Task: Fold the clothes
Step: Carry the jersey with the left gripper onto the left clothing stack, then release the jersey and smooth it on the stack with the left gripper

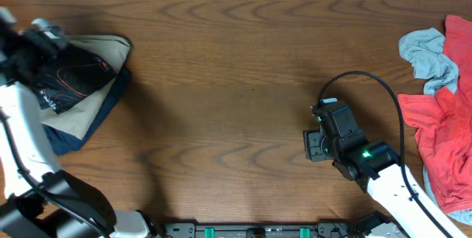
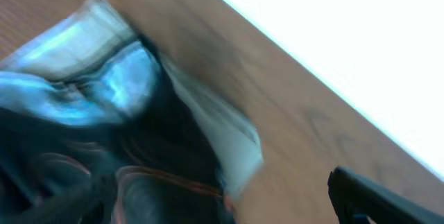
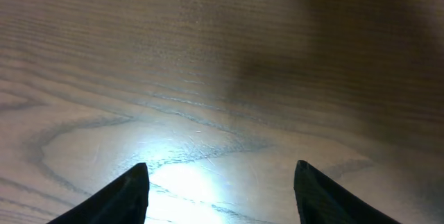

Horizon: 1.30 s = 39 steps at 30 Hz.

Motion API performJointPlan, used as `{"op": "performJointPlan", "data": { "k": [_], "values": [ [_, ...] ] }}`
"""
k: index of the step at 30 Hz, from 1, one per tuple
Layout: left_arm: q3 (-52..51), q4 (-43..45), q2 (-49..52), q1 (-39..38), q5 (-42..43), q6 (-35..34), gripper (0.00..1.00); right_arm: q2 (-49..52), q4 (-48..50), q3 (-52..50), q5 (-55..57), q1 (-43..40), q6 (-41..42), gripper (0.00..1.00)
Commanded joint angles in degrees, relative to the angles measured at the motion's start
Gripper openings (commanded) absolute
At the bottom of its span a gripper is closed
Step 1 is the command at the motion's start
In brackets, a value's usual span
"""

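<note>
Left gripper (image 1: 33, 43) is hovering jaws-apart over the jersey (image 1: 74, 79), probably parking it on the far-left pile (image 1: 74, 131). Right gripper (image 3: 220, 182) is idling spread above bare surface (image 1: 221, 83).

Free room: the bare middle of the desk (image 1: 221, 68), open from the left-hand stack, black jersey (image 1: 70, 83) atop beige garment (image 1: 110, 50) and navy garment (image 1: 77, 138), across to the right arm. Obstacles: the right claw (image 1: 310, 146) with its looping cable (image 1: 369, 79) at front right. Beyond it, a heap of red and grey-blue clothes (image 1: 442, 135) fills the right edge.
</note>
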Motion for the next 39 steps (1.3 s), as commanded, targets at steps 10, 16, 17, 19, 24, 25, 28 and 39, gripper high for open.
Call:
{"op": "performJointPlan", "data": {
  "k": [10, 16, 17, 19, 24, 25, 28, 39],
  "values": [
    [-1.81, -20.65, 1.27, -1.99, -31.69, -10.54, 0.98, -0.57, -1.88, 0.79, -0.04, -0.52, -0.24, 0.67],
    [-5.62, -15.39, 1.42, -0.79, -31.23, -6.95, 0.96, -0.57, -2.58, 0.79, -0.04, -0.52, -0.22, 0.68],
    [-6.84, -14.19, 1.42, -0.44, -31.23, -6.82, 0.95, -0.57, -2.75, 0.79, -0.02, -0.52, -0.24, 0.68],
    [-9.2, -11.65, 1.44, 0.5, -30.99, -6.82, 0.95, -0.57, -3.13, 0.79, -0.02, -0.52, -0.22, 0.68],
    [-14.12, -4.15, 1.44, 3.21, -26.29, -3.91, 0.95, -0.57, -3.98, 0.79, 0.61, -0.52, -0.24, 0.68],
    [-15.02, -2.27, 1.44, 3.69, -23.3, -2.47, 0.95, -0.57, -3.93, 0.79, 0.63, -0.52, -0.24, 0.68],
    [-17.46, 3.06, 1.53, 4.79, -18.71, -1.44, 0.95, -0.57, -3.76, 0.79, 0.63, -0.52, -0.24, 0.68],
    [-20.11, 11.82, 6.38, 4.87, -17.9, 2.23, 0.95, -0.57, -3.89, 0.79, 0.61, -0.52, -0.22, 0.68]
  ]
}}
